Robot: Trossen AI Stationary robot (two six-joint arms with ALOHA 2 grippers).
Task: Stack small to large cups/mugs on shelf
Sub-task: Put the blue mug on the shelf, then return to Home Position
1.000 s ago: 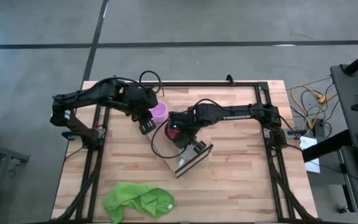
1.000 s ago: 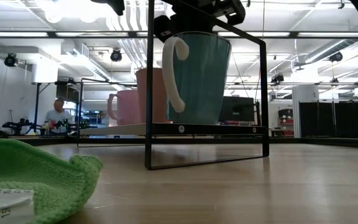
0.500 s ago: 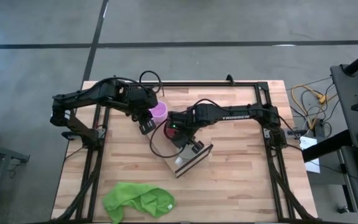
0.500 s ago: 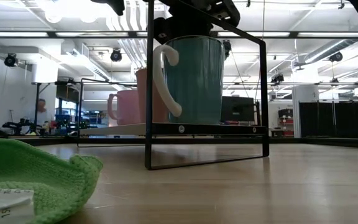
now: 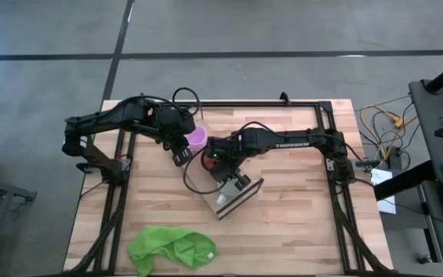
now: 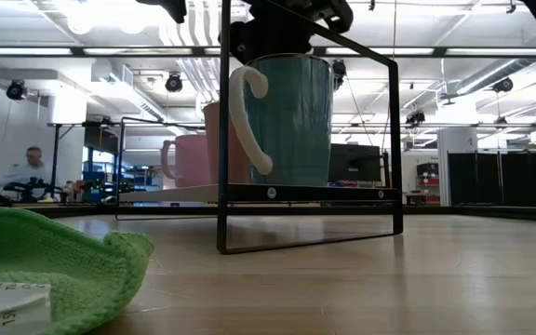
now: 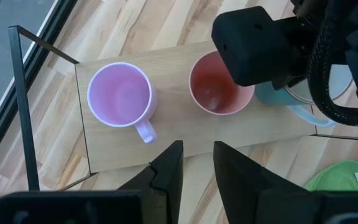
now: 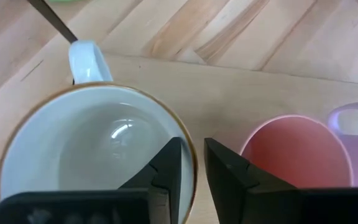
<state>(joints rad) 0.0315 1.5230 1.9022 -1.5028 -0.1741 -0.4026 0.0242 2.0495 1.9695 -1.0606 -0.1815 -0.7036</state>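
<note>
Straddling the white mug's (image 8: 86, 155) rim, the right pincer (image 8: 188, 165) (pink-red cup (image 8: 294, 155) beside).

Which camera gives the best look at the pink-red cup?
The left wrist view: it looks down into the pink-red cup, standing on the shelf between the purple cup and the big mug. The right wrist view crops it; the low view shows only its side; in the high view the arms nearly hide it.

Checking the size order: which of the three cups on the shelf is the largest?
The blue-green mug with the white handle, at the row's end under the right gripper; the pink-red cup and purple cup are narrower.
</note>
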